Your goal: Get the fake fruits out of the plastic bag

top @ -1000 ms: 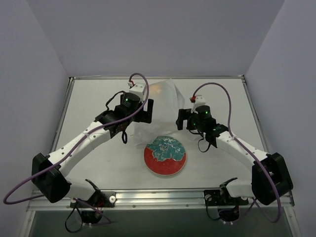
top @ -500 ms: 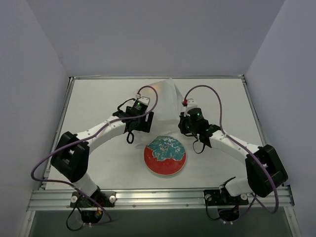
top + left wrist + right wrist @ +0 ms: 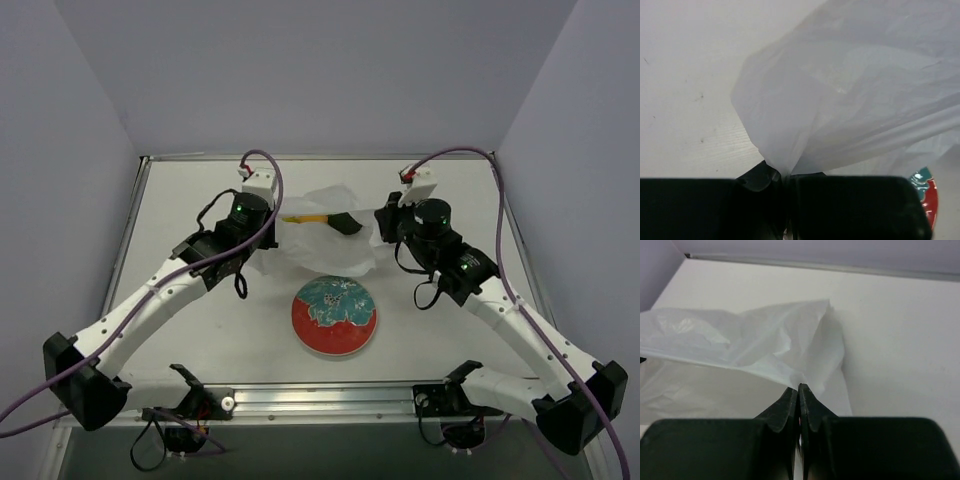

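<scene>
Bag [image 3: 320, 250] of thin, whitish, wrinkled, translucent film.

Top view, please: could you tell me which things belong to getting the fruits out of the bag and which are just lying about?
Part of the job: plastic bag, pinched at either side by the left hand and right hand; yellow fruit and dark green fruit showing in it.
Just lying about: red-and-teal plate, outside the bag.
</scene>
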